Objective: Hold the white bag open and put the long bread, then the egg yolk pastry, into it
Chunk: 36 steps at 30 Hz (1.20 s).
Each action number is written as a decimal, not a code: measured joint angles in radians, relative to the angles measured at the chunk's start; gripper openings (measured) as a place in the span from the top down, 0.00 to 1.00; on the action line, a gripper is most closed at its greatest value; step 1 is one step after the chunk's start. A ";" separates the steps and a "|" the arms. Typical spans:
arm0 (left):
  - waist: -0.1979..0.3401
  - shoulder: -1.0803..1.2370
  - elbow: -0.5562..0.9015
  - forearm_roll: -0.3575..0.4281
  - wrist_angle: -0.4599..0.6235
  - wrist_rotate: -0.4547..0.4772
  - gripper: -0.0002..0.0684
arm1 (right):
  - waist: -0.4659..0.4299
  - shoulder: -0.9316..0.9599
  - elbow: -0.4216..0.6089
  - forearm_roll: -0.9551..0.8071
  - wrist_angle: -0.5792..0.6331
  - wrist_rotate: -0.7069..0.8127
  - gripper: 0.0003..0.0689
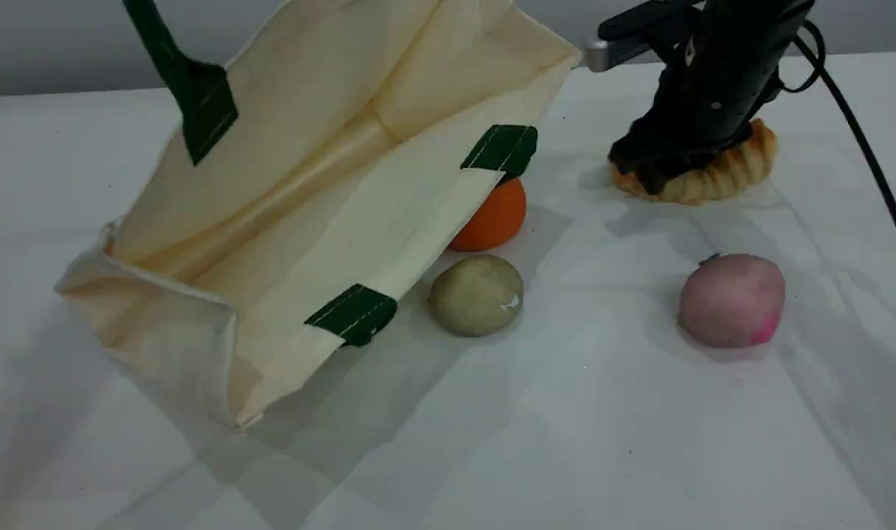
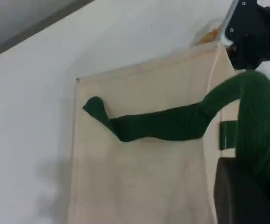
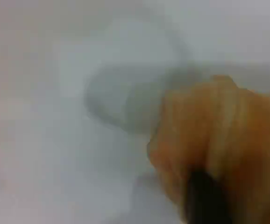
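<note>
So far nothing is bagged: the left gripper (image 2: pixel 247 196) clamps the handle (image 2: pixel 172 123), holding the white bag (image 1: pixel 330 184) open, while the right gripper (image 1: pixel 665 165) straddles the long bread (image 1: pixel 720 173), grip unconfirmed; the egg yolk pastry (image 1: pixel 475 294) waits nearer the bag.

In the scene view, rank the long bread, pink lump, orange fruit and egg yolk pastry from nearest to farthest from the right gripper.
1. Long bread, directly under the right gripper, touching.
2. Orange fruit, toward the bag, tucked under its edge.
3. Pink lump, nearer the camera; too close to call against the fruit.
4. Egg yolk pastry, by the bag's near tab.
</note>
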 joint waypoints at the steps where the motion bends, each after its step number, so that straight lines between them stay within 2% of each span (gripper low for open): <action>1: 0.000 0.000 0.000 0.000 0.000 0.000 0.88 | -0.002 -0.015 0.002 -0.021 0.040 0.025 0.62; 5: 0.000 0.000 0.000 0.000 0.000 0.000 0.88 | -0.006 -0.076 0.008 -0.095 0.135 0.120 0.69; 9: 0.000 0.000 0.000 0.000 0.000 0.000 0.88 | -0.003 -0.164 0.005 -0.110 0.090 0.143 0.70; 15: 0.000 0.000 0.000 0.000 0.000 0.000 0.88 | -0.001 -0.273 0.007 -0.095 0.124 0.143 0.76; 21: 0.000 0.001 0.000 0.001 0.000 0.000 0.88 | 0.003 -0.353 0.026 -0.044 0.158 0.146 0.77; 30: 0.000 0.002 0.000 0.005 0.000 0.000 0.88 | 0.062 -0.577 0.276 0.037 -0.050 0.159 0.79; 36: 0.000 0.003 0.000 0.007 0.000 0.031 0.88 | 0.157 -0.731 0.461 0.090 -0.189 0.167 0.79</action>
